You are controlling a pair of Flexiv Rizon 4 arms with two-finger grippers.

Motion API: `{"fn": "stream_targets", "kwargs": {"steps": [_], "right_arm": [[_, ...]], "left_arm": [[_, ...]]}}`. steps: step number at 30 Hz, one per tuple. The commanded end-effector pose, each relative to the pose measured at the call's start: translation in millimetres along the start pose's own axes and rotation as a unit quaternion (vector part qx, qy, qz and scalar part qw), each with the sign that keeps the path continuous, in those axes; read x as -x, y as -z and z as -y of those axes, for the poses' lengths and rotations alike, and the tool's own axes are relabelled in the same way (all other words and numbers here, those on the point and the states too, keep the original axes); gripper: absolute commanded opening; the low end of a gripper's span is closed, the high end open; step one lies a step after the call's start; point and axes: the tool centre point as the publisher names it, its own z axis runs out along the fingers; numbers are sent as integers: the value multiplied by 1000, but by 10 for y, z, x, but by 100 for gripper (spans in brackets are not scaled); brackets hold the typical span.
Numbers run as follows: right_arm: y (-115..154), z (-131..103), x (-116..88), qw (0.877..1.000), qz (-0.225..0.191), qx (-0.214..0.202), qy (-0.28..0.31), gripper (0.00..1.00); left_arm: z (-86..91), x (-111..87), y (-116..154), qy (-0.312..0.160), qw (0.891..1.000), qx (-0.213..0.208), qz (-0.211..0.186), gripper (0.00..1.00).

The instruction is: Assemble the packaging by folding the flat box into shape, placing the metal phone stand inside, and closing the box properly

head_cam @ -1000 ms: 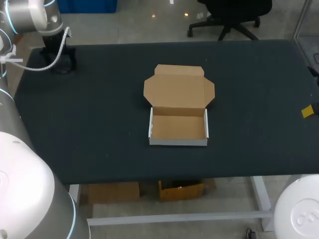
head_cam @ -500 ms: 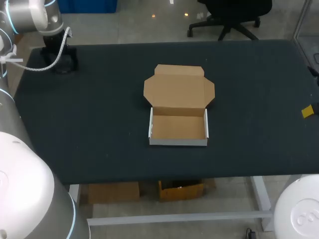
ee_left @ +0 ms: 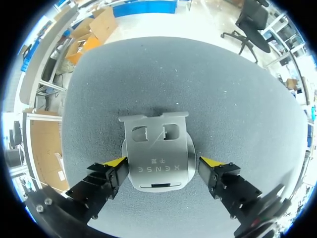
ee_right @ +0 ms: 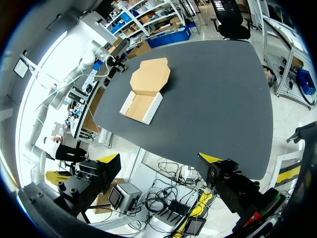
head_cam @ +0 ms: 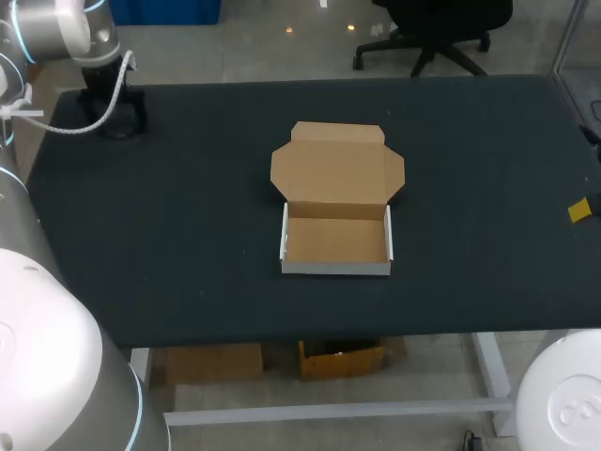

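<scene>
Head view takes in the whole job: the desk (head_cam: 188, 188) is a broad, dark slab with a matte, slightly grainy top, almost like felt. Near its middle sits the box (head_cam: 336, 241), already folded up into a shallow tray with thin walls, white outside and plain brown card inside. Its lid (head_cam: 336, 174) lies flat on the far side, hinged to the back wall, with a small angled flap at either side and a tuck flap along the far edge. The tray holds nothing. I'd say the folding is done, while the loading and the closing are both left.

Over by the far left corner of the desk, well apart from the box, the stand (ee_left: 158, 158) lies flat. It is a dull grey metal plate with smooth rounded corners, two small window cut-outs near one end and a short slot near the other.

From the left wrist view, the left pincer (ee_left: 162, 161) is spread wide over the stand, one yellow tip just beside each long edge. I can't see a real squeeze, so I judge it not yet gripped.

The right pincer (ee_right: 159, 157) hangs beyond the desk's near right edge, fingers wide apart and holding nothing, far from the box.
</scene>
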Motion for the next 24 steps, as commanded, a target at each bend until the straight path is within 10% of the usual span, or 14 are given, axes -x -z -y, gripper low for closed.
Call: {"fn": "stream_targets", "kwargs": {"steps": [1, 6, 14, 24], "right_arm": [[14, 1, -4, 1000, -1, 0, 0, 100], [14, 1, -4, 1000, -1, 0, 0, 100], [14, 1, -4, 1000, -1, 0, 0, 100], [14, 1, -4, 1000, -1, 0, 0, 100]], "left_arm": [[74, -7, -21, 0, 1000, 16, 3, 89], [75, -7, -31, 0, 1000, 17, 5, 72], [68, -3, -44, 2, 1000, 19, 5, 0], [41, 17, -26, 2, 1000, 15, 6, 0]]}}
